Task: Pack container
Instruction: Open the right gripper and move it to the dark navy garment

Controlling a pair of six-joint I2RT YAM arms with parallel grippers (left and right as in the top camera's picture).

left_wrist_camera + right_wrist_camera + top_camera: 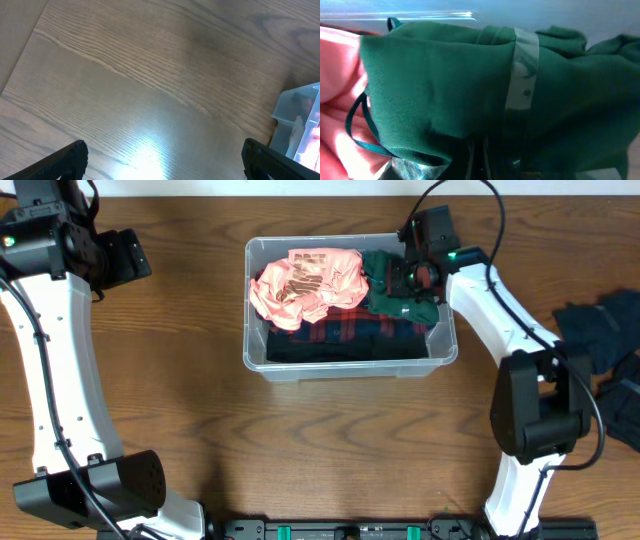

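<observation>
Right gripper (415, 275): down inside the far right corner of the container, jaws drawn close together, clenched on a fold of the green garment (445, 95).
Left gripper (165, 165): released, jaws spread wide, holding nothing, hovering above bare table (150, 400) at the far left, well apart from the bin.
Container (350, 370): large clear, colourless plastic bin, rectangular with rounded corners and a rimmed edge; upright on the table, middle of the scene towards the far side; one corner visible at the right edge of the left wrist view.
Contents, left: crumpled pink garment (305, 285) with a darker print, heaped on top.
Contents, right: green garment bunched against the pink one, touching it.
Contents, underneath: red and dark plaid cloth (340, 320), showing between and nearer than the two top pieces.
Outside, far right: dark clothes (605, 330) lying on the table, well apart from the bin.
</observation>
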